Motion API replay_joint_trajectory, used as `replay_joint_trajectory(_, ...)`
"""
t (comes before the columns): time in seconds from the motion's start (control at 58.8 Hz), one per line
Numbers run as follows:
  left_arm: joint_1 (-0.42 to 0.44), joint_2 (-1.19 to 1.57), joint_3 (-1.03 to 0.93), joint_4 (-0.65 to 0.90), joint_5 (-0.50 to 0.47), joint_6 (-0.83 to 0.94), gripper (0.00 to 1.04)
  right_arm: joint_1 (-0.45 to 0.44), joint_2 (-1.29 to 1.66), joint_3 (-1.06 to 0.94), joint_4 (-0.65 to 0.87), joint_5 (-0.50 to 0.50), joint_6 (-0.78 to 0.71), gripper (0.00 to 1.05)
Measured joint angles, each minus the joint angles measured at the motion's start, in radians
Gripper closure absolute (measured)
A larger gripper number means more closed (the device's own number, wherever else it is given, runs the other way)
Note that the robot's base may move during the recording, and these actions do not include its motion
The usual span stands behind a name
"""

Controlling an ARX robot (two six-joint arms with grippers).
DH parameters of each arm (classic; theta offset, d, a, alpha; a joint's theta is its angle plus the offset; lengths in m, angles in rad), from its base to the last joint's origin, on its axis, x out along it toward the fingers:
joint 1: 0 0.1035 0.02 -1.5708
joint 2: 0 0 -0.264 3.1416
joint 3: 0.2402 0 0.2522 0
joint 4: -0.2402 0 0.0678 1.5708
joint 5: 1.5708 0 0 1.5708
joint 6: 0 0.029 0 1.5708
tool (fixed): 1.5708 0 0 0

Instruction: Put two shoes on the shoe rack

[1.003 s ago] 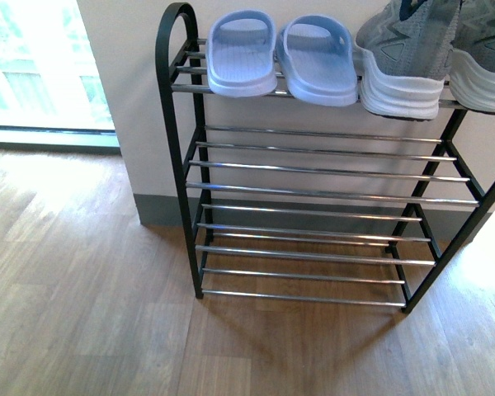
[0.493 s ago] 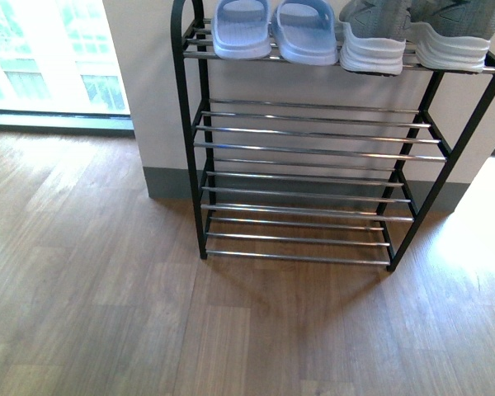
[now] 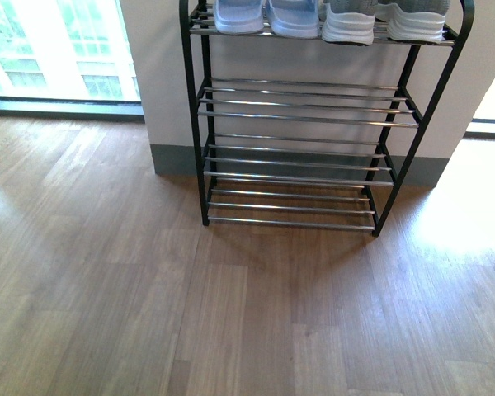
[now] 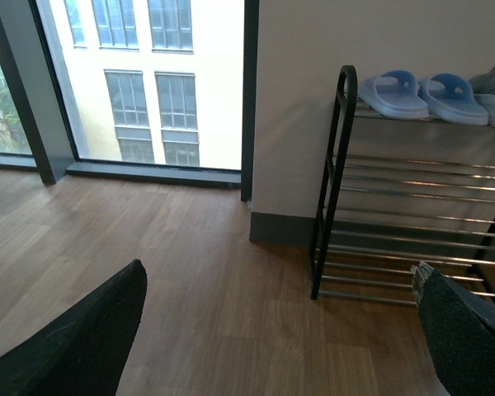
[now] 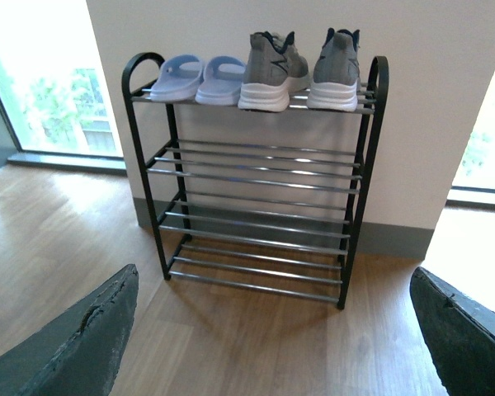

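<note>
Over the last second your view pulled back from the rack [image 3: 313,124], which shrank upward in frame. Slides [image 5: 194,78] and sneakers [image 5: 301,62] sat on its top tier. Both claws [image 4: 280,330] [image 5: 272,330] were wide and empty; placement looked complete.

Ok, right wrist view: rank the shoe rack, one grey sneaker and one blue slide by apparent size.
1. Shoe rack, by far.
2. Grey sneaker.
3. Blue slide, smaller, though it lies flat and low.
</note>
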Motion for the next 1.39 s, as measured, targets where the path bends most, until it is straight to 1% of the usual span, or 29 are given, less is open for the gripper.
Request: replay_joint_trajectory(1.395, 0.0, 0.0, 0.0, 0.0, 0.0, 0.0, 0.09, 0.0, -0.002, 0.0, 0.0, 0.0, 0.0, 0.09)
